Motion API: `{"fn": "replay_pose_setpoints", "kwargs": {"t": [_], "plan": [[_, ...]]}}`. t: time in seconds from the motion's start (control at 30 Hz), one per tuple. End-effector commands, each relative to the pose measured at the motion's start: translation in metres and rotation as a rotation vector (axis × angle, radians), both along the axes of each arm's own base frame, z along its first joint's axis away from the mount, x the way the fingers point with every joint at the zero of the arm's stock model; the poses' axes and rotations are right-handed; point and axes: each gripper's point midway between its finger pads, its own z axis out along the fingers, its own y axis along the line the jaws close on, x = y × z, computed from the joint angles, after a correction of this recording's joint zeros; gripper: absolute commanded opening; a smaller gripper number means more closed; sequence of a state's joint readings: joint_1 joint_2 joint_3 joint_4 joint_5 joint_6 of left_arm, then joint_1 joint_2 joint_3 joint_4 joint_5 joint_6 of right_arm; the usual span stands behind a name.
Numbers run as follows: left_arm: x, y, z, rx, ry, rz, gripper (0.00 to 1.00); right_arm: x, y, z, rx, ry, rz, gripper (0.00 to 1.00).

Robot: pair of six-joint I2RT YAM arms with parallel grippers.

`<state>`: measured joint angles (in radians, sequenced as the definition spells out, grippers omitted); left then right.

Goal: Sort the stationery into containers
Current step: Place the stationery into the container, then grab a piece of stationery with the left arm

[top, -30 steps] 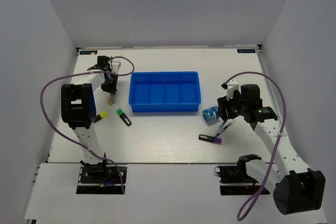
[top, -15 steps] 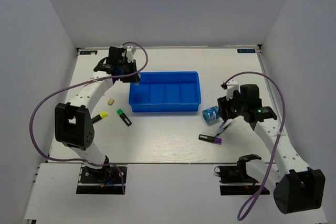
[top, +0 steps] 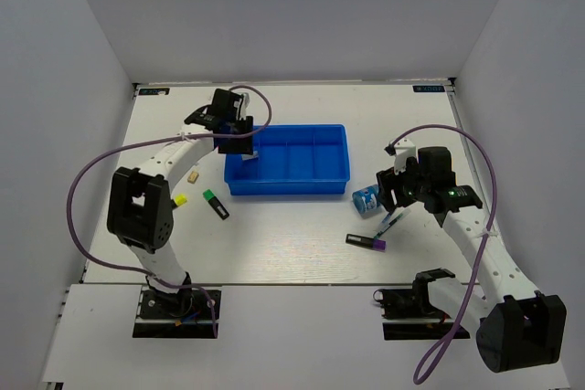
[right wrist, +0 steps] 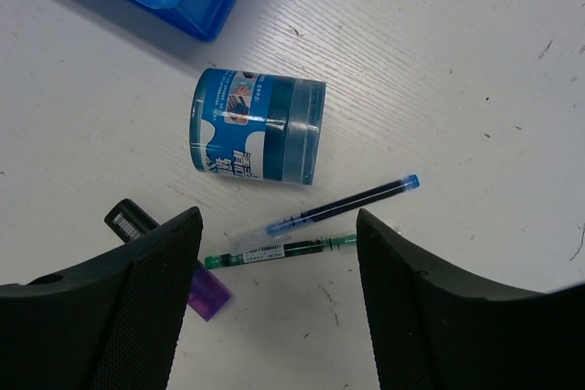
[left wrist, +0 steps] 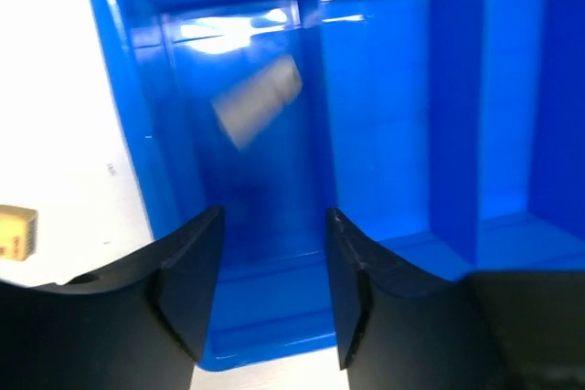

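**Both hands open: left over tray, right over pens**

Right of centre, closest to the desk's near edge: purple-ended marker point(top: 367, 242), lying flat. Just beyond it are 2 thin pens, the green pen point(right wrist: 283, 249) and the blue pen point(right wrist: 343, 203), close together and roughly parallel.

The right hand point(right wrist: 279, 226) hovers over them, fingers spread wide, holding nothing. My read: it's lined up for a pen pick, and the wide spread clears either pen.

The tape roll point(right wrist: 259, 125) lies on its side just past the pens, off the tray's near right corner. It could roll if nudged.

Left side of the desk: yellow-ended marker point(top: 176, 201) and green-ended marker point(top: 215, 203), apart from each other. A tan eraser point(top: 193, 173) sits farther back, on the desk beside the tray's left end.

The blue tray point(top: 283, 187) sits mid-desk, toward the far edge. The left hand point(left wrist: 272, 226) is above its leftmost compartment, fingers parted, empty. A grey eraser point(left wrist: 258, 102) shows in that compartment but is blurred, so I can't tell if it's at rest.

Tally: 1 item in the tray, 7 on the desk. Early days.
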<state>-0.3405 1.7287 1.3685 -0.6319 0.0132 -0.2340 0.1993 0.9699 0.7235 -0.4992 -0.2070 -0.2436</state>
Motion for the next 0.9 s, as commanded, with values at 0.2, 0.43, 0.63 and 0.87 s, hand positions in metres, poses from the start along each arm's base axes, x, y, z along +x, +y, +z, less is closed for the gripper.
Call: {"fn": "replay_pose_setpoints", "kwargs": {"t": [0.2,0.43,0.63,0.87], "plan": [[0.003,0.058,0.053,0.125,-0.150,0.200,0.00,0.003,0.000,0.010,-0.001,-0.039,0.000,0.07],[-0.032,0.144,0.015,-0.002,-0.008,0.559,0.53,0.004,0.000,0.010,0.002,-0.043,-0.004,0.19],[-0.038,0.154,-0.035,0.037,0.138,0.371,0.46,0.003,-0.001,0.011,-0.002,-0.042,-0.008,0.24],[-0.034,0.161,-0.066,0.101,0.172,0.314,0.57,0.004,-0.001,0.010,-0.004,-0.042,-0.008,0.24]]}}
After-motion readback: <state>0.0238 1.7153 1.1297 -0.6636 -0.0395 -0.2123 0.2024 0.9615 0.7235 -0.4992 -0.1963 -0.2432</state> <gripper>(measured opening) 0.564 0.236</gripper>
